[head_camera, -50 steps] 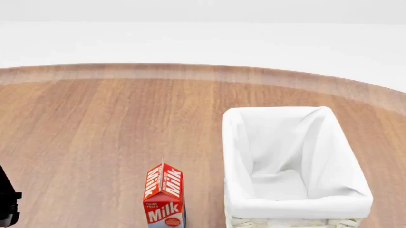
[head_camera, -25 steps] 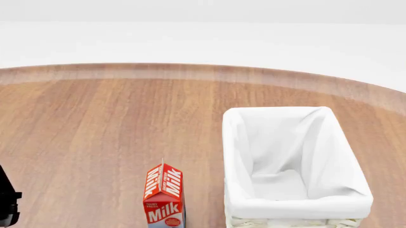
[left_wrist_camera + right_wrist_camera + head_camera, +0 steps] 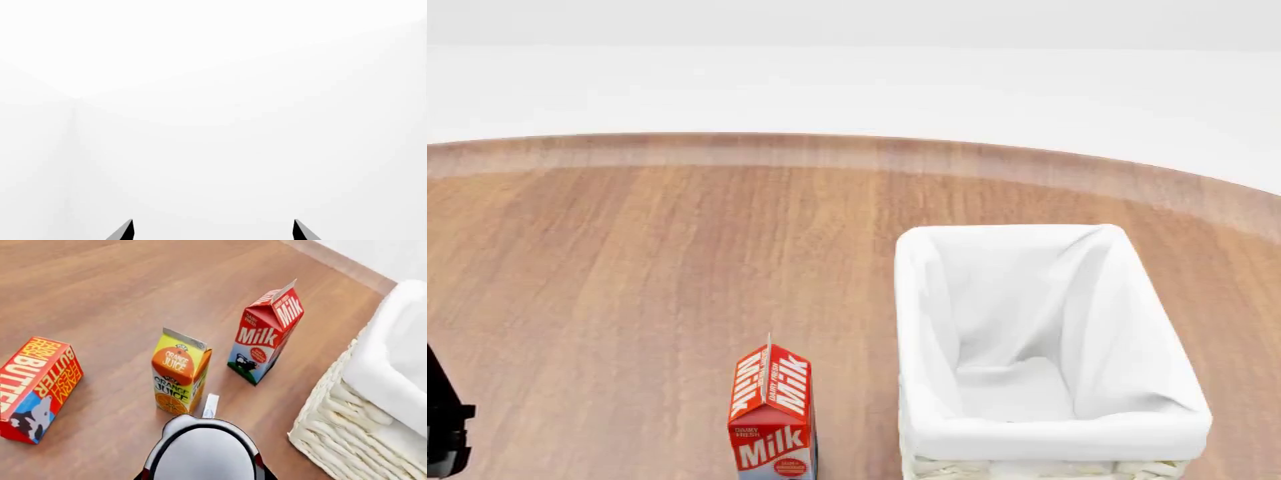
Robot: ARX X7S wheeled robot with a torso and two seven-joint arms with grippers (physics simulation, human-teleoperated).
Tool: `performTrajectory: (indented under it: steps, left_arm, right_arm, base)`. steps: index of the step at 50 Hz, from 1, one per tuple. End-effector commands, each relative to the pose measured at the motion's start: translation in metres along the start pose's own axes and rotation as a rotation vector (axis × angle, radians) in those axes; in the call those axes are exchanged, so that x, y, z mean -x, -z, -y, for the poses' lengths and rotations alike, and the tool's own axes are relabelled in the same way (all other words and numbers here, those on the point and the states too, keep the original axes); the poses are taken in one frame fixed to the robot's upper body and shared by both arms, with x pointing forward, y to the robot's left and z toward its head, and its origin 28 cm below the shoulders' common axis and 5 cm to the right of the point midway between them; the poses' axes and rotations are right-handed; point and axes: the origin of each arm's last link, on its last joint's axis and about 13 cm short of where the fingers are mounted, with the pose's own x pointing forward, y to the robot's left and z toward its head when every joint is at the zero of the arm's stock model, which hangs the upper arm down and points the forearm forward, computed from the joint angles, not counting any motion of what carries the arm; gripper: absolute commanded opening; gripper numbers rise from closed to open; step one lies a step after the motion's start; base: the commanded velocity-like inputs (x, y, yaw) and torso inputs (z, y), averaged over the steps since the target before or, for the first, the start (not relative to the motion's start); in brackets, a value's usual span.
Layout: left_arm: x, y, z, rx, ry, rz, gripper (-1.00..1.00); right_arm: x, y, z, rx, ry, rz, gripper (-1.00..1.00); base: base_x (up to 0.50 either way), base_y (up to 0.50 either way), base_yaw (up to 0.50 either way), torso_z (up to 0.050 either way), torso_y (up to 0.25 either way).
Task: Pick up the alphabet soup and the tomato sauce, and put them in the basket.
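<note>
Staying put since before, left hand (image 3: 212, 231) spread; right hand's state unclear.

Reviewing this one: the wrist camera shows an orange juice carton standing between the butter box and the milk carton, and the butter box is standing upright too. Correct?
Not quite. In the right wrist view the orange juice carton does stand between the butter box and the milk carton, but the butter box lies flat on its side on the wooden table, not upright.
</note>
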Motion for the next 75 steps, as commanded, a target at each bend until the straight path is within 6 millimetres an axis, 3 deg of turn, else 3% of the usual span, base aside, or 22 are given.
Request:
performTrajectory:
  steps: [1,17,38,46,55,56,61,63,75]
  left_arm:
    - [0.000,0.000,0.001,0.000,0.002,-0.001,1.00]
    - [-0.002,-0.002,0.001,0.000,0.005,0.005,1.00]
    - [-0.002,-0.001,0.001,0.000,0.004,0.003,1.00]
    - [-0.002,-0.001,0.001,0.000,0.005,0.003,1.00]
    - [-0.002,-0.001,0.001,0.001,0.005,0.003,1.00]
    - [-0.002,-0.001,0.001,0.000,0.005,0.003,1.00]
    - [-0.003,-0.002,0.001,-0.001,0.007,0.003,1.00]
    - [-0.003,-0.002,0.001,0.000,0.006,0.004,1.00]
    - [-0.004,-0.001,0.001,0.001,0.007,0.003,1.00]
  right_arm:
    - [0.020,-0.033,0.022,0.035,0.097,0.114,-1.00]
    - [0.036,-0.085,0.060,-0.005,0.271,0.273,-1.00]
    - [0.019,-0.105,0.101,-0.114,0.401,0.341,-1.00]
    - [0.005,-0.109,0.119,-0.159,0.431,0.332,-1.00]
    - [-0.030,-0.098,0.141,-0.183,0.477,0.257,-1.00]
    - [-0.030,-0.104,0.144,-0.187,0.475,0.247,-1.00]
    - [-0.051,-0.092,0.141,-0.161,0.483,0.200,-1.00]
    - [-0.049,-0.100,0.144,-0.164,0.485,0.194,-1.00]
    - [-0.090,-0.095,0.165,-0.193,0.524,0.115,-1.00]
  base:
    - [0.00,0.00,0.00,0.000,0.000]
    - [0.00,0.00,0.00,0.000,0.001]
    - [0.00,0.00,0.00,0.000,0.000]
    - [0.00,0.00,0.00,0.000,0.000]
    - [0.00,0.00,0.00,0.000,0.000]
    - [0.00,0.00,0.00,0.000,0.000]
    - [0.00,0.00,0.00,0.000,0.000]
    - [0.00,0.00,0.00,0.000,0.000]
    - [0.00,0.00,0.00,0.000,0.000]
